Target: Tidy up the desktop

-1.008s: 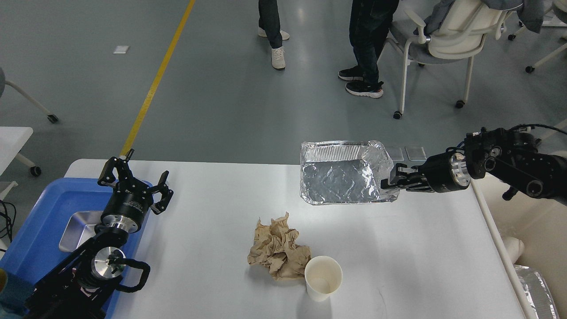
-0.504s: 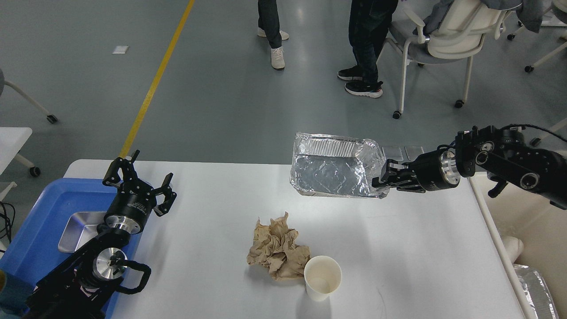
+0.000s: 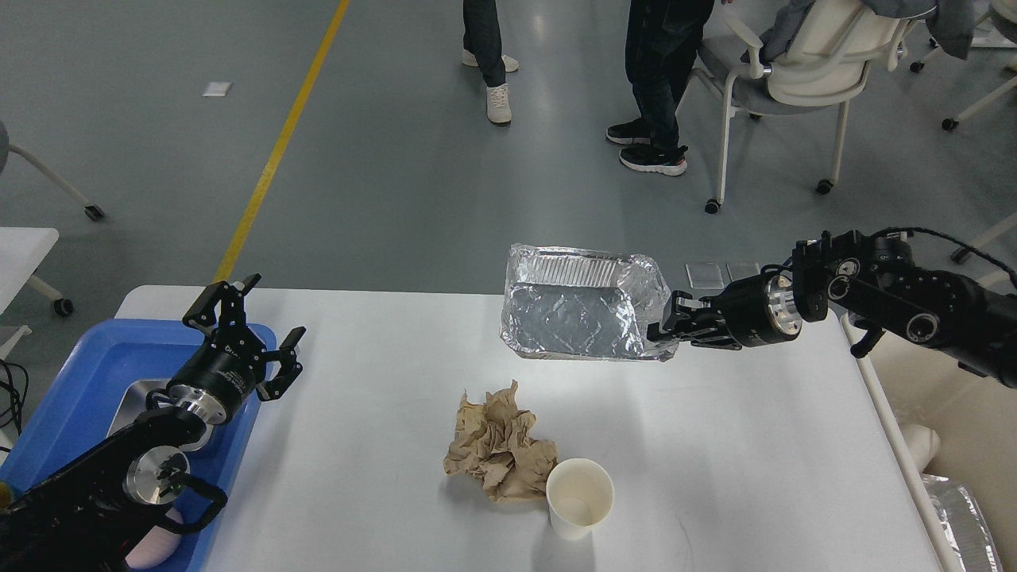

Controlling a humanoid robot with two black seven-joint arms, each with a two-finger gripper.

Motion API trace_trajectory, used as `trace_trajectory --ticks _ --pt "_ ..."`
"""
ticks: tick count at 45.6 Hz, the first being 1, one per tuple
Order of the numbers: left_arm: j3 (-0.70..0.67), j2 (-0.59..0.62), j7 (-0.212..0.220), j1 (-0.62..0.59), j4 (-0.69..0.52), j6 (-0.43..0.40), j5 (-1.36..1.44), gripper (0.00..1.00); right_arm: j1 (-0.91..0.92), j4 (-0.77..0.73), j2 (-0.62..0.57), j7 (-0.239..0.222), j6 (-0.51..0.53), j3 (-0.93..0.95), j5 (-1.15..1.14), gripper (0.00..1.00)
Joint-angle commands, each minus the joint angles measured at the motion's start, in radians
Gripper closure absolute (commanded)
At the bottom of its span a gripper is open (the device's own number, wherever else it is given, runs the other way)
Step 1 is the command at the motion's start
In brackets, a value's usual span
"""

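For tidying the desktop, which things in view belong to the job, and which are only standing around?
Job:
desktop
foil tray, held by the right hand
crumpled brown paper
paper cup
blue bin
left hand, open

Not the job:
white chair
people's legs
yellow floor line

My left arm entering from the lower left, left gripper (image 3: 242, 330) raised with jaws spread apart, my right arm stretched in from the right, right gripper (image 3: 666, 327) slanting down, jaws clamped
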Motion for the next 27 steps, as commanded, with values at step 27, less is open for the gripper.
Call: trace_trajectory --ticks 27 --pt "0.363 0.466 -0.001 -0.085 -0.190 0.109 0.228 0.03 -0.011 -0.006 0.047 0.000 -0.010 0.000 -0.003 1.00"
